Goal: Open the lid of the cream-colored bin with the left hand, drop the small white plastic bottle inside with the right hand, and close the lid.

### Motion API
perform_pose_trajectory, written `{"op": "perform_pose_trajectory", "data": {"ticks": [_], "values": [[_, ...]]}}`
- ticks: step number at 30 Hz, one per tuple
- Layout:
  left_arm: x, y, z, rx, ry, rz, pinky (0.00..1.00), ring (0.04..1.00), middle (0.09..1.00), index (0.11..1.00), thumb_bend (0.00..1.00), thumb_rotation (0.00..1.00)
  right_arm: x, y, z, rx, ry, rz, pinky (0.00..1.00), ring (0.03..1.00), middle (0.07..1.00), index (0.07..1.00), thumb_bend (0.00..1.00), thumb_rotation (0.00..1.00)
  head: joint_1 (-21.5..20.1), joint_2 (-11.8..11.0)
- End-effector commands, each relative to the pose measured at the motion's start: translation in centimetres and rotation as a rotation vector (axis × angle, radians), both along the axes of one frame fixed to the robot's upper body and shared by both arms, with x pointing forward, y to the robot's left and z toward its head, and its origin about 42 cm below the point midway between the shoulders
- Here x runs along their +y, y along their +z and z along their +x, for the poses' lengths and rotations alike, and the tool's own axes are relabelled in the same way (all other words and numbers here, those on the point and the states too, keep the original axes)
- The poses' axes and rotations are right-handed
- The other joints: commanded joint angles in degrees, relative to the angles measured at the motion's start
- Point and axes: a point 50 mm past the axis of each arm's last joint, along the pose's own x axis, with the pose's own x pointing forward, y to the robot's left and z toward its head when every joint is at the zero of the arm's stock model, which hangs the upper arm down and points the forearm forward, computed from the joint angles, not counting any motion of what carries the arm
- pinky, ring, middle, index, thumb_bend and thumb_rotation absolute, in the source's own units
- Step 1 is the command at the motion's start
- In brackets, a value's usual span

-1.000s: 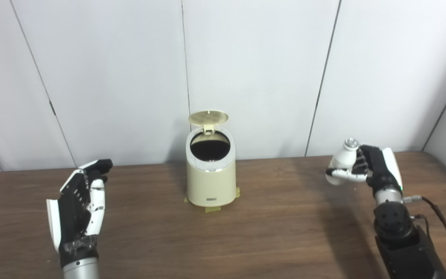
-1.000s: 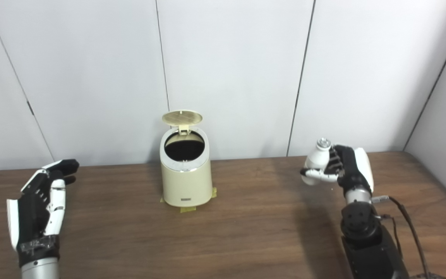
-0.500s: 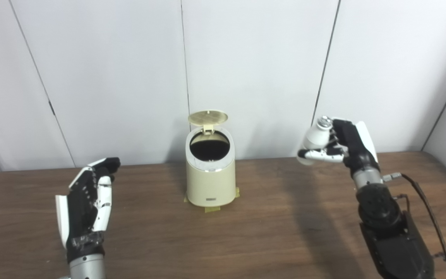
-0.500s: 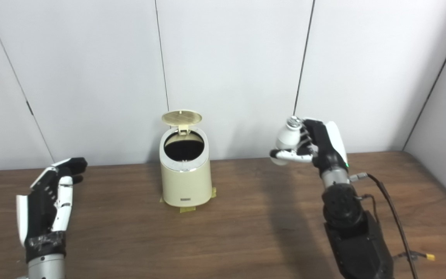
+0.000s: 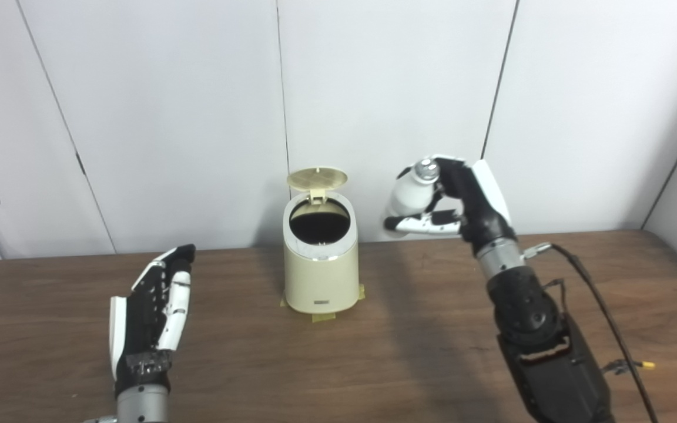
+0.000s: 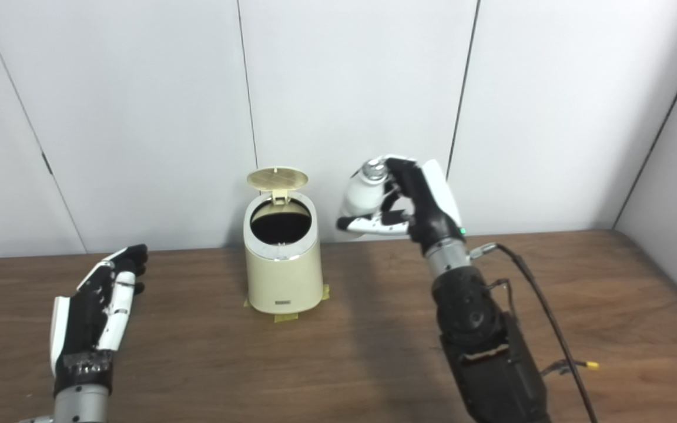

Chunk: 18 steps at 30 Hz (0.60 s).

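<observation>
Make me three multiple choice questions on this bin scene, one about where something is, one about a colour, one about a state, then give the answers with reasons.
1. Where is the small white bottle?
A. Inside the bin
B. Held in the air to the right of the bin
C. Lying on the table

2. What colour is the bin?
A. Cream
B. Blue
C. Black

3. How is the lid?
A. Shut flat
B. Taken off, lying on the table
C. Raised open at the back

Answers:
1 B: the right hand grips it above the table, beside the bin's top.
2 A: its wall is cream.
3 C: it stands up behind the dark opening, while the left hand waits open.
</observation>
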Motion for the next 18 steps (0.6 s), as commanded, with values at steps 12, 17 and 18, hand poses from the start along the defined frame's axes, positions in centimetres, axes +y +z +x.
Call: {"op": "perform_pose_trajectory", "data": {"ticks": [12,17,18], "values": [[-0.9,2.4,0.3,-0.102,0.015,0.018,0.73,0.785,0.771,0.766,0.34,0.82,4.6,3.2,1.4,-0.198,0.175,-0.014,0.32,0.408,0.474,0.532,0.51,0.0,0.9,-0.1],[-1.0,2.5,0.2,-0.105,0.02,0.007,0.73,0.786,0.77,0.765,0.34,0.82,5.7,2.6,1.9,-0.218,0.237,0.017,0.34,0.415,0.48,0.525,0.52,0.0,1.2,-0.2],[-1.1,2.5,0.2,-0.106,0.018,0.003,0.72,0.788,0.771,0.765,0.34,0.82,5.9,2.4,2.2,-0.225,0.241,0.016,0.34,0.419,0.481,0.519,0.52,0.0,1.2,-0.3]]}}
